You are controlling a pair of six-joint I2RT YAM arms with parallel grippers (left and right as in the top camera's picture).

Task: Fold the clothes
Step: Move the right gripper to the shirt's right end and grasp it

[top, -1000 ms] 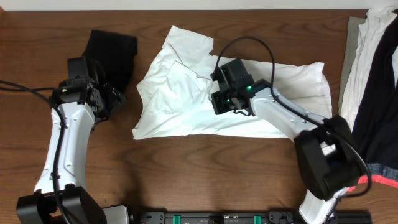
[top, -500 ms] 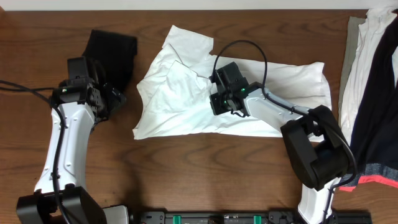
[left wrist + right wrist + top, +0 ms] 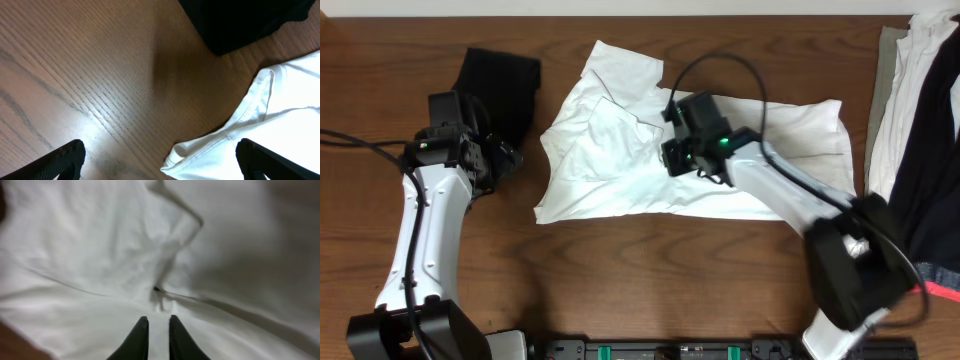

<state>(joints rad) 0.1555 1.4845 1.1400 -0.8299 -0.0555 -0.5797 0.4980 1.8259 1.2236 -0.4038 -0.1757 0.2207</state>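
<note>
The white T-shirt (image 3: 610, 150) lies crumpled across the middle of the table. One hem corner of the T-shirt (image 3: 225, 145) shows in the left wrist view. My right gripper (image 3: 672, 142) hovers low over its centre. In the right wrist view my right gripper (image 3: 158, 321) has its fingertips a narrow gap apart, with a creased fold of the shirt (image 3: 100, 245) just ahead and nothing pinched. My left gripper (image 3: 505, 160) stands wide open over bare wood beside the shirt's left edge. Its fingers (image 3: 70, 157) frame the hem corner without touching it. A black garment (image 3: 505, 85) lies at the back left.
A pile of white, grey and dark clothes (image 3: 920, 120) is stacked at the table's right edge. The black garment (image 3: 245, 20) reaches into the top of the left wrist view. Bare wood table (image 3: 650, 270) runs along the front.
My right gripper has risen a little over the shirt and its fingertips have parted slightly. The left arm has not moved.
</note>
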